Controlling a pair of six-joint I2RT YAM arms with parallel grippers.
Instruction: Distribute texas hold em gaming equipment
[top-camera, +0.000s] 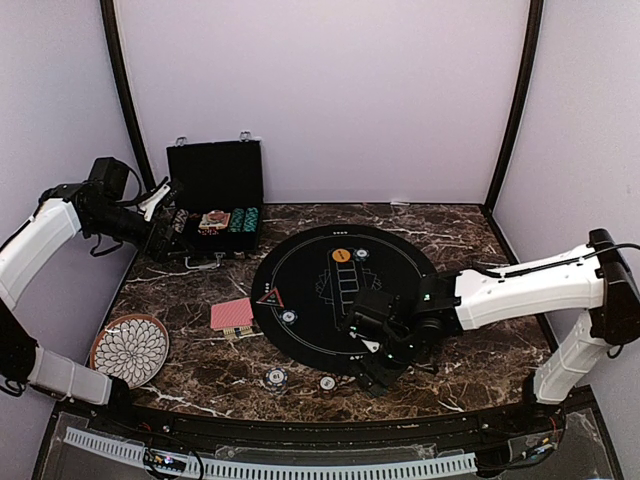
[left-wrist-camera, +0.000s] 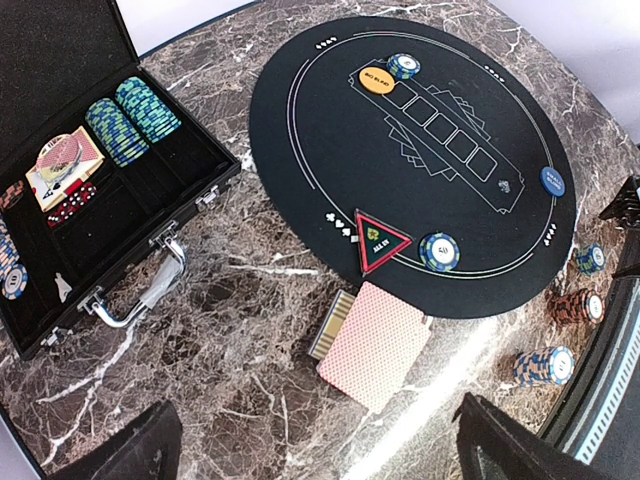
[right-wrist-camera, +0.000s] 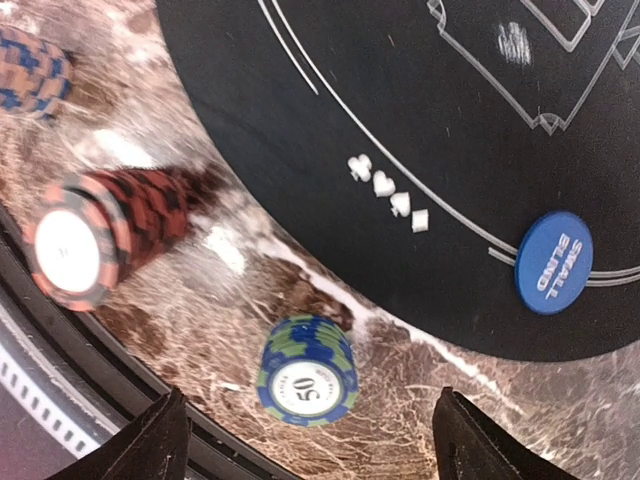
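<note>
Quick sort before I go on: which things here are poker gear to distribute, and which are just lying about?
Job:
striped poker chip stacks
red-backed card deck
orange round button
blue round button
red-edged black triangle marker

Lying about:
black hinged case
flower-patterned plate

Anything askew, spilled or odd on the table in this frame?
Nothing spilled. The red-backed deck beside the round mat is slightly fanned, its lower cards poking out one side. The chip stacks stand upright.
</note>
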